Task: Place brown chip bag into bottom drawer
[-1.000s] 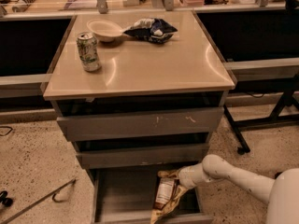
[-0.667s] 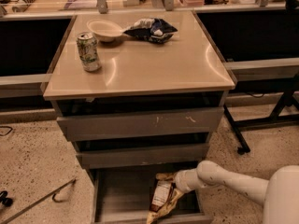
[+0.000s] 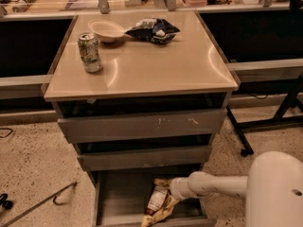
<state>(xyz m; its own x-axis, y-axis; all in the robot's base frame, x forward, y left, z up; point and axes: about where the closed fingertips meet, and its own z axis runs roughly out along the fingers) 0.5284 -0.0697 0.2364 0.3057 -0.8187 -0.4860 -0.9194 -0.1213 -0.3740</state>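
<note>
1. Brown chip bag point(image 3: 158, 203) placement turns on the biggest thing in view, the grey cabinet point(image 3: 142, 124). Its tabletop point(image 3: 156, 65) carries nothing the task needs, and the two upper drawers play no part.
2. At floor level the bottom drawer point(image 3: 118, 197) is pulled out and open. Its grey floor is bare across the left half, so getting the drawer ready looks done.
3. A white arm point(image 3: 222, 186) reaches in low from the right, over the drawer's right side.
4. The bag sits inside the drawer's outline, right of centre. It is slanted, not flat, with its upper end at the arm's tip and its lower end toward the drawer front. It is glossy dark brown with crinkled cream-yellow edges and a white label panel facing up. Whether its lower end rests on the drawer floor or on the front lip cannot be told. By my reading the task is nearly complete: the bag is in the right drawer, and what is left is to let go of it there and draw the arm clear.
5. The end effector point(image 3: 176, 189) is at the arm's tip, right against the bag's upper end. It is clamped on the bag.
6. On the tabletop, well apart from all this, are a blue snack bag point(image 3: 152, 30), a bowl point(image 3: 107, 30) and a soda can point(image 3: 90, 52).
</note>
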